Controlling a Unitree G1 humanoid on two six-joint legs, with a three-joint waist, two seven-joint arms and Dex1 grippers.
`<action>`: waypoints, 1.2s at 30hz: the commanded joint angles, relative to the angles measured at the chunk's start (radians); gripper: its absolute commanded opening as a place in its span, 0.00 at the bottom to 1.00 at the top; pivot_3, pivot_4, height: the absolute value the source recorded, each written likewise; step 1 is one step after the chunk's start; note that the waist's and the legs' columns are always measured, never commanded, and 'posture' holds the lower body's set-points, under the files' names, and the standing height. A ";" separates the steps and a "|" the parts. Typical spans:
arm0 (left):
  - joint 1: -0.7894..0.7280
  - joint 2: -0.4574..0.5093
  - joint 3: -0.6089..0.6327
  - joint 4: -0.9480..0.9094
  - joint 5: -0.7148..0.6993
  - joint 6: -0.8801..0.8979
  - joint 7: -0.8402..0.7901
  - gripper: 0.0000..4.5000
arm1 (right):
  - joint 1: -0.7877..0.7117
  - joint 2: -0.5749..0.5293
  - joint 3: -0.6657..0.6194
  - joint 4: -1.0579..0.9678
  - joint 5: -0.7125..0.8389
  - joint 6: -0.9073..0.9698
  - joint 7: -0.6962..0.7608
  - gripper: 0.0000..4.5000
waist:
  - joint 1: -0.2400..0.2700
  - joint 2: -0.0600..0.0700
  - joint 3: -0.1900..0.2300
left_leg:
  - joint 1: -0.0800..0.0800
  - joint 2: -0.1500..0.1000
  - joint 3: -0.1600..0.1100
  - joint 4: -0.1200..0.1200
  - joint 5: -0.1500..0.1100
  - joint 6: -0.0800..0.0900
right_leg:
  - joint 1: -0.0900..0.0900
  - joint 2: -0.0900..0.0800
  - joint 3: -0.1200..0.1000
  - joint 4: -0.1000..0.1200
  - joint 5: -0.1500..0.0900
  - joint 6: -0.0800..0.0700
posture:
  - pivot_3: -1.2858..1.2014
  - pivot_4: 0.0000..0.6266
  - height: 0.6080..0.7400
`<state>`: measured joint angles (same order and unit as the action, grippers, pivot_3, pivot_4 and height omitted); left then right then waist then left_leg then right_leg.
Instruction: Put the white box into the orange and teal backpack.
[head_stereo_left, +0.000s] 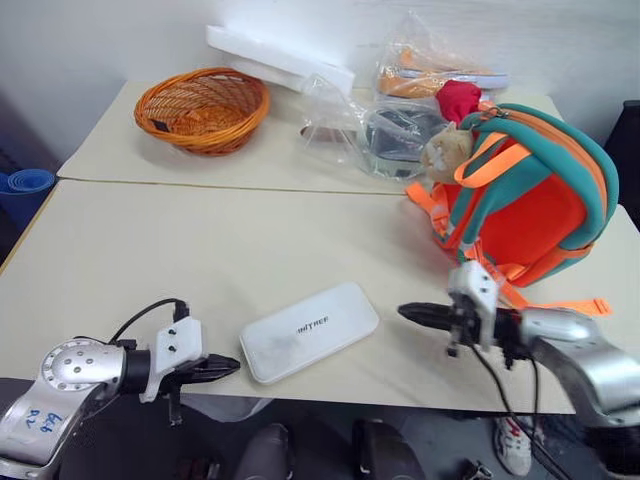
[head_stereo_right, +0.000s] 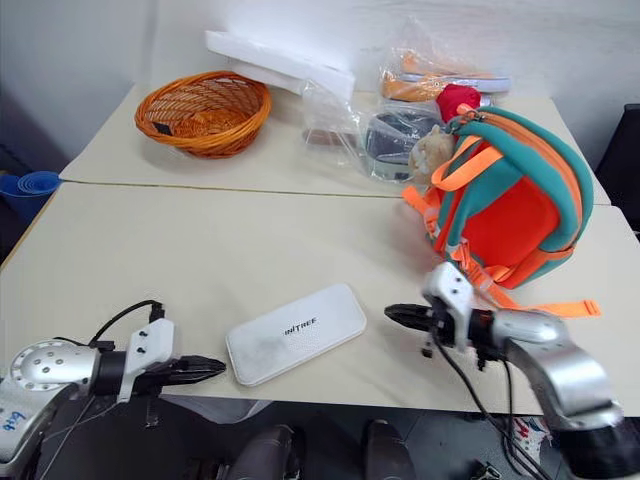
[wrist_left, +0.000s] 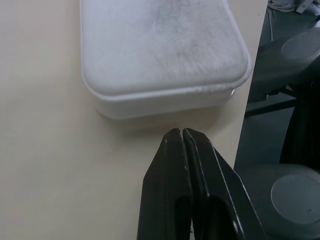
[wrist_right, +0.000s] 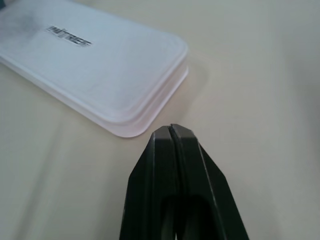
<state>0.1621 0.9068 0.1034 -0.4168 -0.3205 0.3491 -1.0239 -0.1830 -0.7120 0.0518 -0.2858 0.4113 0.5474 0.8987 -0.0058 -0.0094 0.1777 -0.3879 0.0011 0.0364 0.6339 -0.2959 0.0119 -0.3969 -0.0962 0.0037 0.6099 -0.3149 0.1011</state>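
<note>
Left gripper (head_stereo_left: 228, 368) and right gripper (head_stereo_left: 410, 313), both pinched shut and empty, flanking the white box (head_stereo_left: 309, 330) lying flat at lower centre of the table (head_stereo_left: 150, 260); tips just short of its ends. Orange and teal backpack (head_stereo_left: 530, 200) upright at right.

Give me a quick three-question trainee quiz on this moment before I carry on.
1. True or false: the white box is already inside the orange and teal backpack.
2. Are the left hand and right hand open or shut?
3. What sits on the far table: A wicker basket, B kettle, C laptop?

Key: 1 false, it lies flat on the table between both hands. 2 both shut, holding nothing. 3 A.
</note>
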 joint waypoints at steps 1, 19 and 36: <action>-0.051 -0.027 -0.029 0.000 0.007 0.024 0.037 0.01 | -0.036 0.026 0.068 0.034 -0.079 -0.039 -0.028 0.00 | 0.003 0.000 0.000 | 0.000 0.000 0.000 0.000 0.000 0.000 | 0.000 0.000 0.000 0.000 0.000 0.000 | 0.52 0.24 1.00; -0.380 -0.107 -0.036 0.338 -0.059 0.225 0.043 0.15 | 0.052 0.008 0.014 -0.035 -0.090 -0.047 -0.044 0.00 | -0.010 -0.001 0.000 | 0.002 0.000 0.000 0.014 0.000 0.002 | 0.002 0.000 -0.003 0.013 0.001 0.003 | 0.52 0.24 1.00; -0.557 -0.233 -0.038 0.390 -0.390 1.111 0.159 0.92 | 0.010 0.064 0.047 0.013 -0.111 -0.078 -0.065 0.00 | -0.008 0.000 0.000 | 0.002 -0.001 -0.001 0.016 0.001 0.001 | 0.003 0.000 -0.004 0.015 0.001 0.003 | 0.52 0.24 1.00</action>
<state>-0.4081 0.7171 0.1118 -0.0259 -0.6904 1.3897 -0.9116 -0.1591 -0.6553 0.0958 -0.2627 0.2955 0.4835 0.8376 -0.0141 -0.0092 0.1773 -0.3856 -0.0006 0.0356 0.6502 -0.2952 0.0135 -0.3937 -0.0969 0.0001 0.6257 -0.3135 0.1038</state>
